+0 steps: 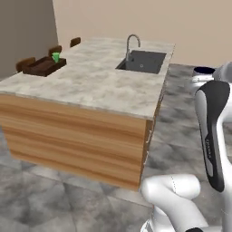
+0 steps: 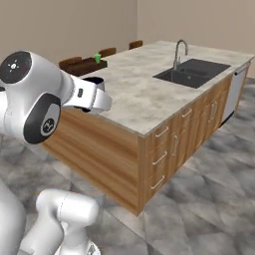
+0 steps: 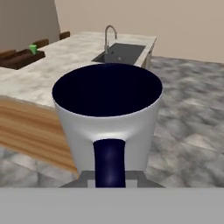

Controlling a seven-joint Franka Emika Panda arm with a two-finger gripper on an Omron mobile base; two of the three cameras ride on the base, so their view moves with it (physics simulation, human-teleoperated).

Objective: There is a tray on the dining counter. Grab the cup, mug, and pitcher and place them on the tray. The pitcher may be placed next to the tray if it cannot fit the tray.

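Observation:
My gripper (image 3: 110, 177) is shut on the handle of the grey mug (image 3: 108, 114), whose dark navy inside faces the hand camera. The mug (image 1: 203, 71) hangs in the air off the sink end of the dining counter (image 1: 93, 79), beside my arm. In the right base view its dark rim (image 2: 93, 80) shows just behind my hand. Far across the counter lies the dark brown tray (image 1: 41, 67), and the green cup (image 1: 55, 57) stands at its far end, apparently inside it. Tray (image 2: 79, 66) and cup (image 2: 97, 58) sit at the counter's far left corner. The pitcher is out of view.
A sink (image 1: 143, 60) with a curved faucet (image 1: 132, 44) is set into the counter's right part. Brown chair backs (image 1: 54, 50) line the counter's far side. Drawers (image 2: 167, 149) front the counter, with a grey tiled floor (image 1: 54, 199) around it.

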